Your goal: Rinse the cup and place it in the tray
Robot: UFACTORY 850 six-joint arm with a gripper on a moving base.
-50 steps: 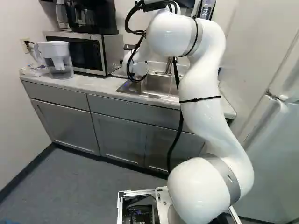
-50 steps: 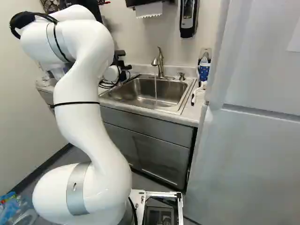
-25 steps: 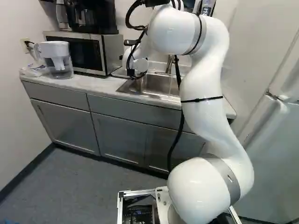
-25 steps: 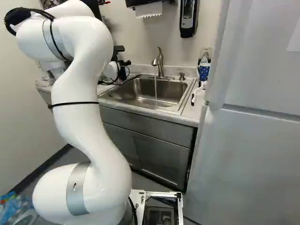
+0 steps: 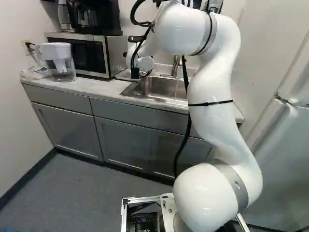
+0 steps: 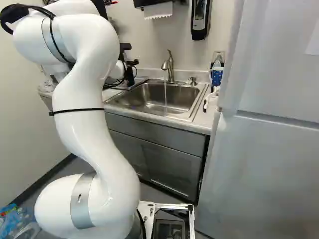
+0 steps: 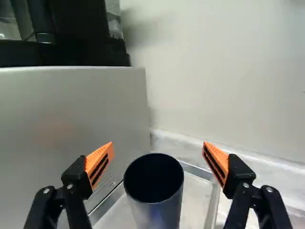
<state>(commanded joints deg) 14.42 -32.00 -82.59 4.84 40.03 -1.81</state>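
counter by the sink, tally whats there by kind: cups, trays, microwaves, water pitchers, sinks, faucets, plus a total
Cup: 1
Tray: 1
Microwave: 1
Water pitcher: 1
Sink: 1
Faucet: 1
Total: 6

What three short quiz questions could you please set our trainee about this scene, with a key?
1. True or false: water runs from the silver metal faucet into the rectangular stainless-steel sink.

2. How does the black, orange-padded gripper stand to the dark, cylindrical cup?
a) Clamped on it
b) Open, with a gap on either side of it
c) Closed above it

3. Fill in: in the left base view, the clear plastic pitcher with a white top stands beside the silver and black ____.

Key: 1 true; 2 b; 3 microwave.
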